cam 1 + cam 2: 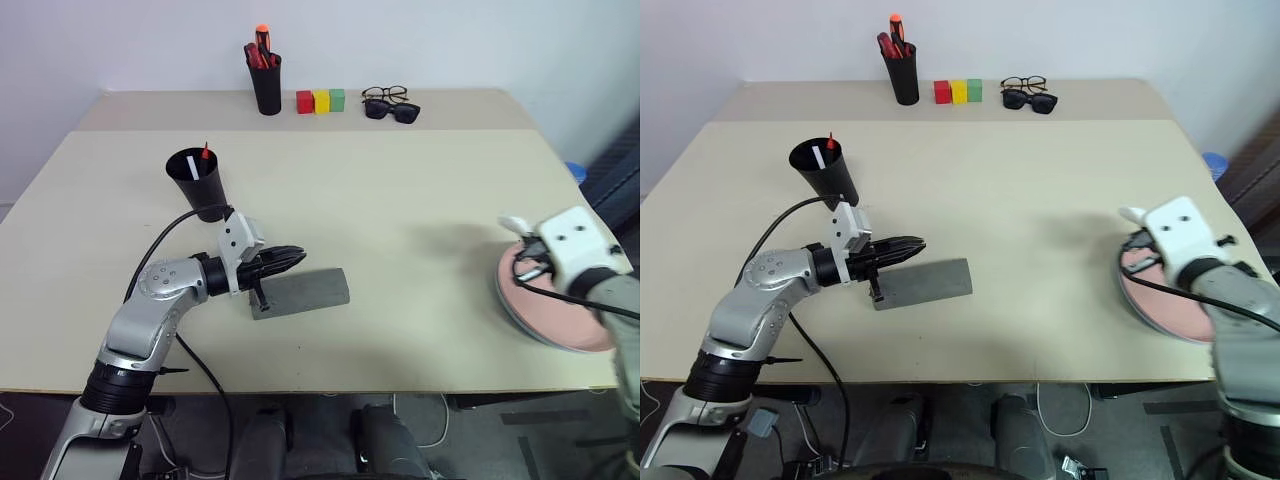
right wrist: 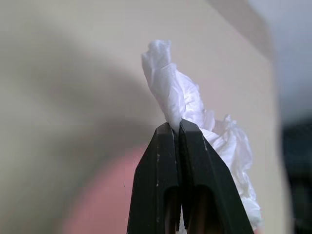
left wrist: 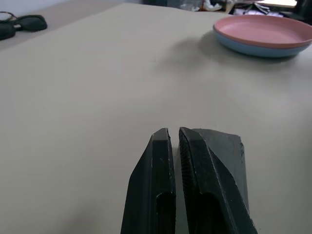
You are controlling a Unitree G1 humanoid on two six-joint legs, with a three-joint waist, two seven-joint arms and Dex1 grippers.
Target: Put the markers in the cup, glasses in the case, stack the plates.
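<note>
My right fingers (image 2: 179, 127) pinch a crumpled tissue (image 2: 195, 112) above the plates (image 1: 545, 305) at the counter's right edge; a loose pinch could drop it. Left fingers (image 3: 174, 139) pressed together, empty.

A pale beige desk (image 1: 420, 250) fills most of the frame, with a seam running across its far part. Behind it, along the top, rises a plain white wall (image 1: 450, 40). Dark floor (image 1: 480, 440) with cables shows along the bottom edge.

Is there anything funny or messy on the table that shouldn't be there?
Yes. The right pincer is shut on a crumpled white tissue, lifted above the stacked plates. It belongs to none of the tidy-up things, so it looks like rubbish. Everything else sits neatly.
</note>
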